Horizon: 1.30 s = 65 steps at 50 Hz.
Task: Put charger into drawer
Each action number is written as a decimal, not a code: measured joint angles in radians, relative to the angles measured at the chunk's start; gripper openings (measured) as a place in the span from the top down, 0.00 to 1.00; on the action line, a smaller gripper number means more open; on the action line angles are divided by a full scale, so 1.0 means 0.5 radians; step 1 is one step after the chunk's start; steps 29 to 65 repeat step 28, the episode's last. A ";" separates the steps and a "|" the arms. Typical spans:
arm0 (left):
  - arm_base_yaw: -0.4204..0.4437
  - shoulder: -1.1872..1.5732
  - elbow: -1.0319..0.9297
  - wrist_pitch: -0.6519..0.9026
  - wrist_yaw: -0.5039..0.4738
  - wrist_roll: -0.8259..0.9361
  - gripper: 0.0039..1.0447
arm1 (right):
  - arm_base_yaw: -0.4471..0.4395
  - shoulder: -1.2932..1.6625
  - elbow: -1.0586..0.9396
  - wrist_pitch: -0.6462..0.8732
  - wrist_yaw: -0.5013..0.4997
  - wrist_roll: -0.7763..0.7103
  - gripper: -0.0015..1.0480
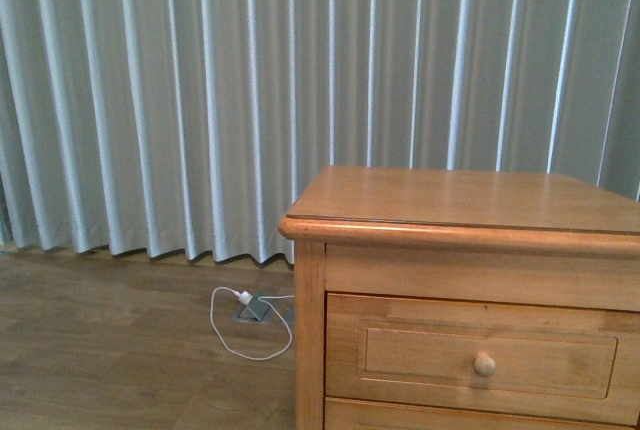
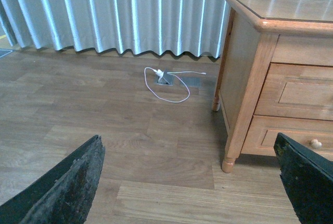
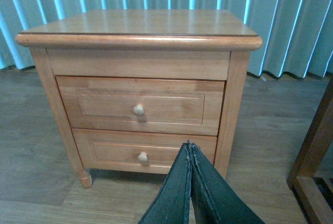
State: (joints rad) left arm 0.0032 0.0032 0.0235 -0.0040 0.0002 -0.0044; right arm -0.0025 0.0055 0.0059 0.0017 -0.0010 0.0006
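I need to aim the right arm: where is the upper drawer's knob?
In the right wrist view the knob sits mid-front on the closed upper drawer, directly above the lower drawer's knob.

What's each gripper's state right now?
Left gripper: open, holding nothing.
Right gripper: closed, holding nothing.

Curtain [image 1: 200,100]: pale grey-green, pleated, hangs to the floor.
Floor [image 1: 110,350]: brown wood planks.
White plug [image 1: 244,297]: in a floor socket, white cable [image 1: 228,340] looping.
Lower drawer [image 3: 143,151]: closed, round knob.
Cabinet [image 3: 140,26]: light-brown wood.
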 joint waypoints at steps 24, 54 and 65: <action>0.000 0.000 0.000 0.000 0.000 0.000 0.06 | 0.001 -0.002 0.000 -0.001 0.000 -0.001 0.45; 0.000 0.000 0.000 0.000 0.000 0.000 0.06 | 0.001 -0.002 0.000 -0.001 0.000 -0.001 0.30; 0.000 0.000 0.000 0.000 0.000 0.000 0.06 | 0.001 -0.002 0.000 -0.001 0.000 -0.001 0.30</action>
